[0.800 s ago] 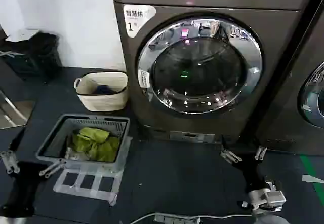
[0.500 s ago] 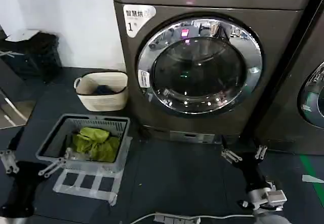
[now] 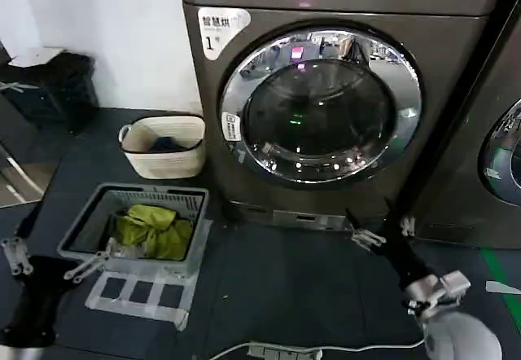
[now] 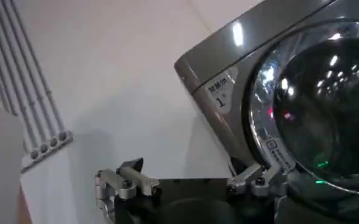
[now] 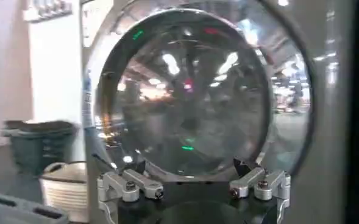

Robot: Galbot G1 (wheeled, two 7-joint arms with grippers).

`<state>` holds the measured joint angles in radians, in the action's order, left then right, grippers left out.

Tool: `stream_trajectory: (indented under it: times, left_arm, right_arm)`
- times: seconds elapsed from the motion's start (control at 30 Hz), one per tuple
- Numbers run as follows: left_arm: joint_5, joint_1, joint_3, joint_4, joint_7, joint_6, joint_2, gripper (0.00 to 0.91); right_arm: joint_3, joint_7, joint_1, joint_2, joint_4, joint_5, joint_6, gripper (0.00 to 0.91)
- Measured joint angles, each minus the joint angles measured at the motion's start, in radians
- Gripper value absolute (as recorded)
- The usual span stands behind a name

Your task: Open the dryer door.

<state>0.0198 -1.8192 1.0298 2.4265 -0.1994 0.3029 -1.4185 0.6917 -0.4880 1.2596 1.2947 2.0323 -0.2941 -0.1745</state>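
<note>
Head view: the right gripper (image 3: 383, 231) has risen and moved forward from its lower position of a moment ago, now low in front of the machine, below the door (image 3: 321, 103), which stays shut against its front. This reads as the start of the approach; no contact has been made. In the right wrist view the right gripper (image 5: 193, 184) has its fingers spread wide and empty, aimed at the door (image 5: 185, 91). The left gripper (image 3: 50, 261) waits low beside the basket (image 3: 89, 221), fingers spread, holding nothing.
</note>
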Motion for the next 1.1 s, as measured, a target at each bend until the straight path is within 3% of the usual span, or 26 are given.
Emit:
stream_trajectory:
  times: [0.47,0.7,1.1]
  left_arm:
    - [0.0,0.0,-0.012,0.008,-0.007,-0.018,-0.008,0.907]
    - [-0.012,0.0,-0.023,0.007,-0.007,-0.017,-0.011,0.907]
    - [-0.013,-0.004,-0.032,0.022,-0.013,-0.035,-0.017,0.907]
  right_arm:
    - [-0.185,0.0,-0.216,-0.052,-0.144,0.035,-0.014,0.907]
    - [-0.274,-0.007,-0.323,-0.05,-0.222,0.012,-0.026,0.907]
    - [-0.409,0.007,-0.497,-0.008,-0.373,0.047,-0.019,0.907]
